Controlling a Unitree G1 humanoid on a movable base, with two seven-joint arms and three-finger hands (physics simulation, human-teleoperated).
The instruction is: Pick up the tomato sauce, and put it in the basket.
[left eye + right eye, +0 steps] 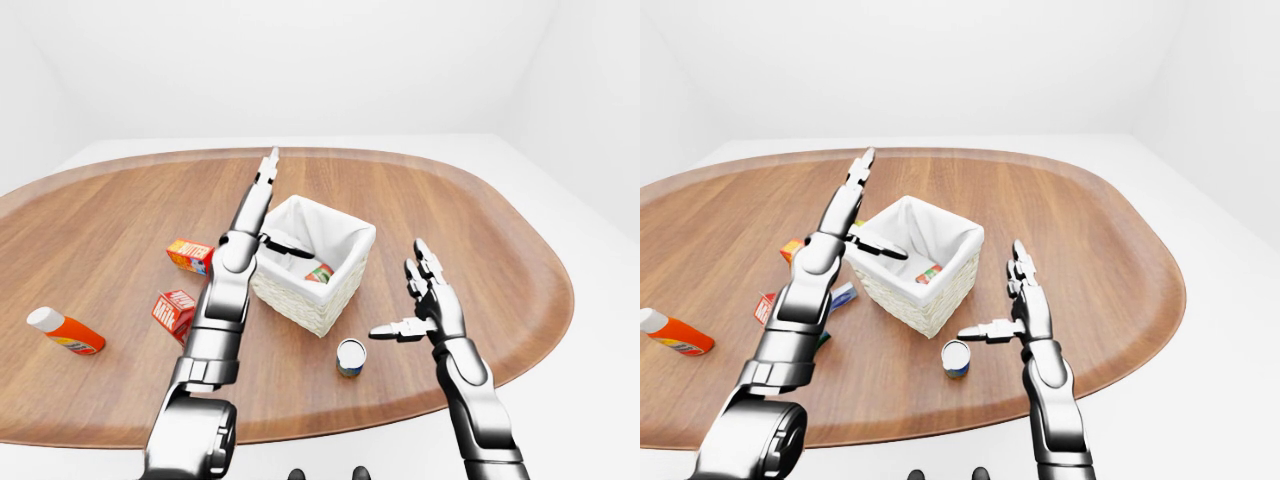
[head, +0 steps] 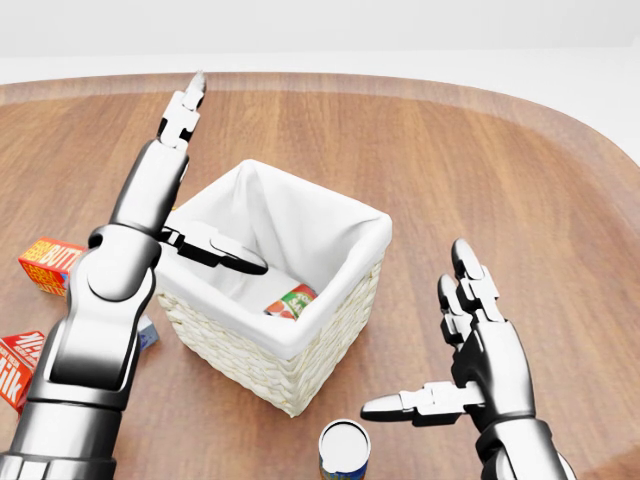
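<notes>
A white woven basket (image 2: 330,345) with a cloth liner stands in the middle of the wooden table. A small can with a red and green label, the tomato sauce (image 2: 290,300), lies inside it on the bottom. My left hand (image 2: 205,180) is open; its fingers stretch up past the basket's left rim and its thumb reaches over the basket. It holds nothing. My right hand (image 2: 420,330) is open and empty to the right of the basket, thumb pointing left.
A second can (image 1: 350,357) with a blue and yellow label stands below the basket, left of my right thumb. Two red-orange boxes (image 1: 190,255) (image 1: 175,310) and an orange bottle (image 1: 65,332) lie at the left. The table's rim (image 1: 560,300) curves at the right.
</notes>
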